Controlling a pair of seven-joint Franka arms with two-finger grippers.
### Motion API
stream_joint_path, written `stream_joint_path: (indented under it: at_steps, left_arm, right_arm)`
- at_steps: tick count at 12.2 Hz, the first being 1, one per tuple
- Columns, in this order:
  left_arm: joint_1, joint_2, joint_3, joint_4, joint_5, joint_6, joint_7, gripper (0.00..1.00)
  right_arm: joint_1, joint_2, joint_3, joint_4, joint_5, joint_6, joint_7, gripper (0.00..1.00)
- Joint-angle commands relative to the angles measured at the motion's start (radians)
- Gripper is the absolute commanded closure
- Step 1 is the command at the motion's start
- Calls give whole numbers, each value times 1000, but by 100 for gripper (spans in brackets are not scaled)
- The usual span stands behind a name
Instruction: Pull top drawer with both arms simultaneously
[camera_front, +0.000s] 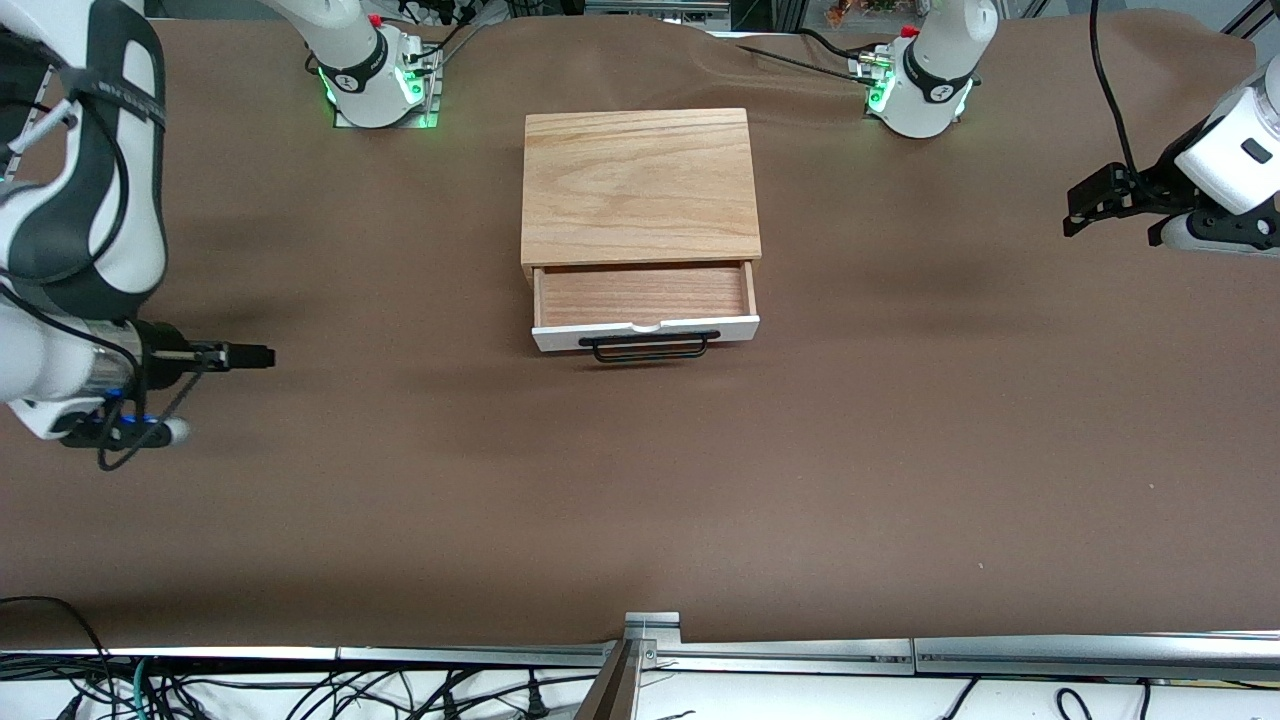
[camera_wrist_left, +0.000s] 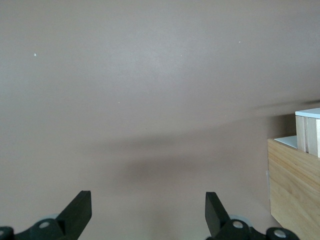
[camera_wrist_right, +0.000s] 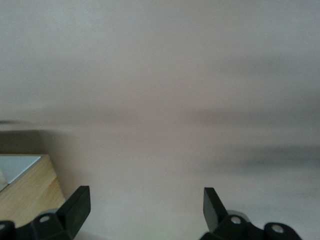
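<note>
Mid-tabletop (camera_front: 640, 500), between the two arm bases, sits the light-wood box (camera_front: 640, 185); the top drawer (camera_front: 645, 305) is pulled out partway toward the front camera, reddish-brown inside showing, white front panel and black wire handle (camera_front: 650, 346) on its nearer edge. Nothing touches the handle. Right gripper (camera_front: 255, 357) hangs over bare brown tabletop toward the right arm's end, well apart from the box, pointing mostly down. Left gripper (camera_front: 1075, 212) hangs over the tabletop at the left arm's end, also well apart from the box. Front and left wrist views show the drawer's open state, front view alone the handle; neither wrist view catches the handle. Left wrist view: gripper (camera_wrist_left: 148, 210) with fingers (camera_wrist_left: 80, 207) spread wide, only brown surface between them, and at the frame edge a slice of the box's wood side (camera_wrist_left: 295, 190) with a white edge of the drawer above it. Right wrist view: gripper (camera_wrist_right: 146, 207), fingers (camera_wrist_right: 80, 205) likewise spread wide and released, nothing between them, a corner of wood (camera_wrist_right: 27, 192) with a pale panel at the frame edge; the rest is soft and streaked. Both grippers hold nothing and touch nothing.
</note>
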Motion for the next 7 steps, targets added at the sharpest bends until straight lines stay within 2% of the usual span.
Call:
stream_joint_path:
  at_steps: [1,3,5,7]
  left_arm:
    - [2,-8,6,-5,18,-10,-11,0]
    - [2,-2,5,1,18,-10,-11,0]
    - [2,-3,6,1,18,-11,-11,0]
    - [2,-2,6,1,20,-11,-11,0]
  right_arm:
    - [-62,-119,96,-35,-106,20,22,0]
    - [-131,-223,173,-66,-228,31,24,0]
    - [-185,-340,240,-122,-272,52,24,0]
    - [-207,-420,280,-211,-286,49,48,0]
